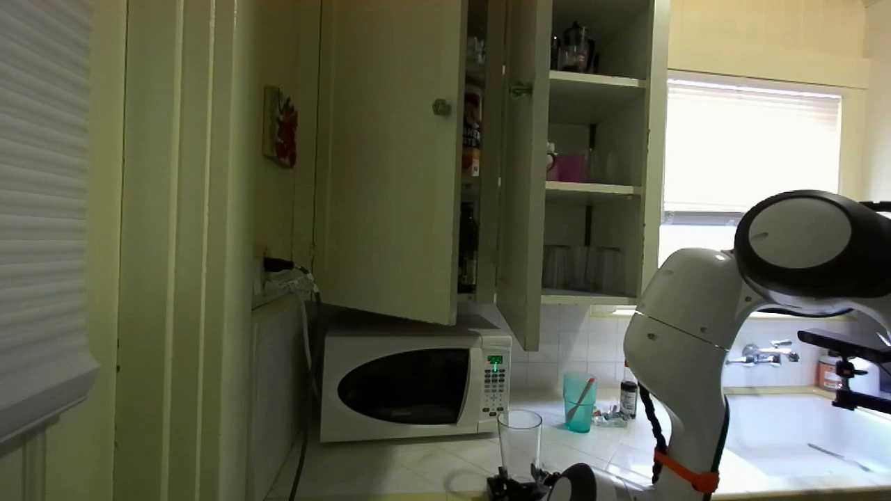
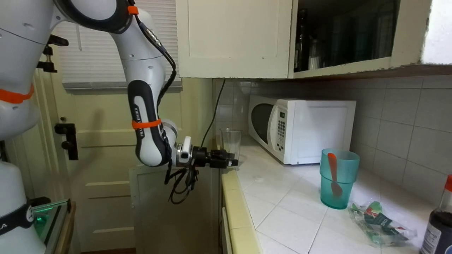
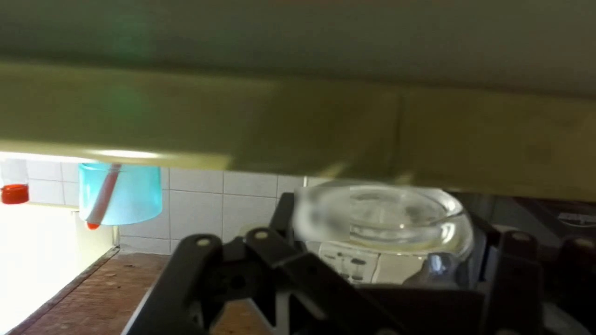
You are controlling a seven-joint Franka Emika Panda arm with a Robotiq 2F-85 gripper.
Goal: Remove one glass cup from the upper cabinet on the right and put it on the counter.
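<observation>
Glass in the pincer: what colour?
The glass is clear and colourless; it shows best in an exterior view.

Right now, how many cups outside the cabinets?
2: glass cup gripped in the claw; teal cup on the counter, near the microwave. Others may be hidden.

Robot arm [image 2: 144, 67], left: black panel [image 2: 137, 109] read “FRAN…A EMIKA”, orange strap [image 2: 146, 124] over the gap; black base band [image 2: 16, 221] showed “A”. Canister [image 1: 472, 132], above microwave [image 1: 348, 435], showed part-hidden “KER” over “TS”. Green display [image 1: 495, 360] figures and bottle [image 2: 438, 229] label, near right, were illegible.
</observation>
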